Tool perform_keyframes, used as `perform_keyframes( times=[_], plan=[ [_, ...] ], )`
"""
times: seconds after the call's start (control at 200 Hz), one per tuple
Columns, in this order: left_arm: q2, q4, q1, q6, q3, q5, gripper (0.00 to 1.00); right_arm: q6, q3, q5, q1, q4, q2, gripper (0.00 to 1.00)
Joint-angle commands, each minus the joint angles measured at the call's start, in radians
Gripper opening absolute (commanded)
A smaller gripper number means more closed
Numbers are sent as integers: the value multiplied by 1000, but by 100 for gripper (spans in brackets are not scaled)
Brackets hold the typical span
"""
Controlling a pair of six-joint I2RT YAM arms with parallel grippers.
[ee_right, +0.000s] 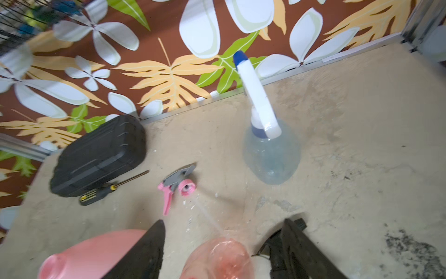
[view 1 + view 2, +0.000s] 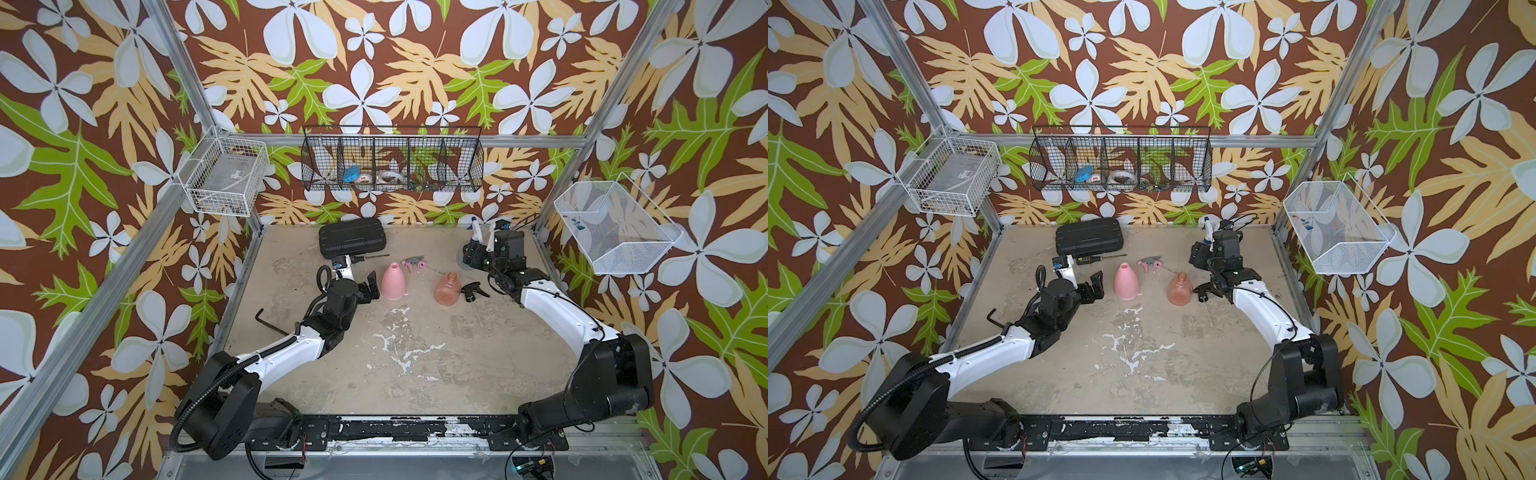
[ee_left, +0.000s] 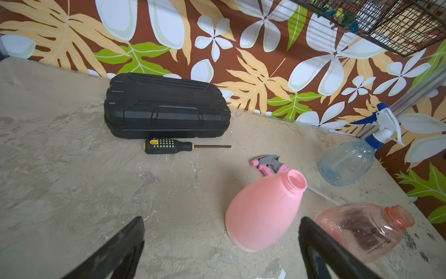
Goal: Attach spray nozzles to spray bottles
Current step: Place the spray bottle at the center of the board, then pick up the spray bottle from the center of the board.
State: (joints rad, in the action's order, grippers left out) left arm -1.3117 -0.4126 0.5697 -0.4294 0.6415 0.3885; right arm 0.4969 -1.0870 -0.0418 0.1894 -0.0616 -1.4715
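A clear bluish spray bottle stands at the back right with the white-and-blue nozzle on its neck. The pink cone bottle and the orange-red bottle stand upright mid-table with bare necks. Between them, further back, lies the grey-and-pink nozzle. The black nozzle lies just right of the orange-red bottle. My left gripper is open and empty, just left of the pink bottle. My right gripper is open and empty, raised beside the bluish bottle, with the orange-red bottle below it.
A flat black case sits at the back left with a screwdriver in front of it. A black hex key lies by the left edge. Wire baskets hang on the walls.
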Motion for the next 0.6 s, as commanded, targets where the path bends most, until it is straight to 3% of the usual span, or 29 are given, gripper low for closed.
perform_keyframes(
  times=[0.0,0.095,0.29,0.595],
  plan=[
    [21,80,-4,-26,-17,6,100,27,60,-109,18,-10,45,69],
    [22,85,-7,-22,-4,-20,100,-23,116,-109,66,55,55,66],
    [25,63,-8,32,46,-81,97,-103,159,123,184,153,11,64],
    [-4,-47,-8,-44,44,-200,92,-116,203,280,237,257,-18,65]
  ],
)
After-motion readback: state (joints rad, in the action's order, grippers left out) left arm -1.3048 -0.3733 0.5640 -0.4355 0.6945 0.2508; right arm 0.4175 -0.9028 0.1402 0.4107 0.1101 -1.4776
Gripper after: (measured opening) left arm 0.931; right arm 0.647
